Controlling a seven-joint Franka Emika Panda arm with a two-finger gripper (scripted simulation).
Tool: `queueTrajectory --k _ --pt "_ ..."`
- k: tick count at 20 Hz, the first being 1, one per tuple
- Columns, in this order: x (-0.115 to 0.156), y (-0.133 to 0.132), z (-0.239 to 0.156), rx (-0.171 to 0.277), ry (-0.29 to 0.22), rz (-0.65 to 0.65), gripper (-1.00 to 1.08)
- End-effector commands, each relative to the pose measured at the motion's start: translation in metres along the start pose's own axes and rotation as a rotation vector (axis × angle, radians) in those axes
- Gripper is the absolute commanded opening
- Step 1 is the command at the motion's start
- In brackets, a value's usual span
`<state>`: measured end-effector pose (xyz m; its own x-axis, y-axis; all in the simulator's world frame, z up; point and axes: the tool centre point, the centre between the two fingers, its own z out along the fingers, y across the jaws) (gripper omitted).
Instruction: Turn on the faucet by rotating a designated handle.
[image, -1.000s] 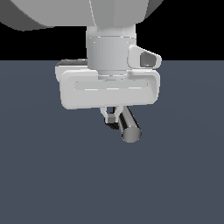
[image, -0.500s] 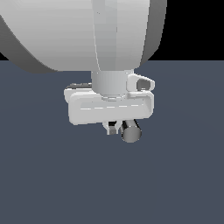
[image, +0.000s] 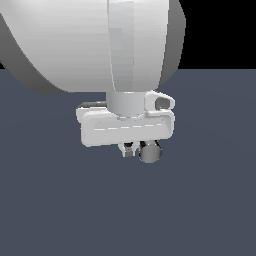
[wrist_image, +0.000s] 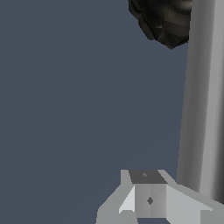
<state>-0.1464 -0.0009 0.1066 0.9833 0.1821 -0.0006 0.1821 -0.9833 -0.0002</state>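
Nearest the exterior camera, the shiny chrome cylindrical handle (image: 149, 152) shows almost end-on, its flat round face pointing toward the viewer and peeking out just below the large white boxy gripper (image: 131, 149). Beside the handle, toward the exterior view's left, both short pale fingers (image: 128, 149) of the gripper hang down; their tips meet, so the jaws are pressed together and do not pinch the bar. The wrist view shows both grey angular fingertips, pressed together, right beside the long chrome bar (wrist_image: 202, 100), seemingly touching or very nearly so, with the bar running away toward the black ribbed round base of the faucet (wrist_image: 162, 19).

Behind the handle, the gripper body and the bulky white arm (image: 100, 40) hide the rest of the faucet in the exterior view; the black elbow post cannot be made out there. The flat dark blue-grey floor (image: 50, 210) spreads around everything.

As a judgement: the approach appears done, since the fingers sit at the bar's side, well out along its length from the base. Whether any rotation has been achieved cannot be read from these pictures. What seems left is the sideways push that swings the bar about the base until the faucet counts as on.
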Motion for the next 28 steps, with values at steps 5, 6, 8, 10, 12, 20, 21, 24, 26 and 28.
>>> queueTrajectory --k 5,6,8,10,12,20,21,24,26,28 --pt "0.0 0.0 -0.001 0.0 0.001 0.0 -1.0" --pt "0.0 0.0 -0.001 0.0 0.001 0.0 -1.0" --pt "0.001 0.009 -0.001 0.0 0.001 0.0 -1.0" --pt "0.002 0.019 -0.001 0.0 0.001 0.0 -1.0" --pt "0.002 0.028 -0.001 0.0 0.001 0.0 -1.0" --pt "0.005 0.066 -0.001 0.0 0.001 0.0 -1.0" --pt "0.005 0.071 -0.001 0.0 0.001 0.0 -1.0" --pt "0.006 0.085 -0.001 0.0 0.001 0.0 -1.0" --pt "0.007 0.094 -0.001 0.0 0.001 0.0 -1.0" --pt "0.007 0.103 -0.001 0.0 0.001 0.0 -1.0"
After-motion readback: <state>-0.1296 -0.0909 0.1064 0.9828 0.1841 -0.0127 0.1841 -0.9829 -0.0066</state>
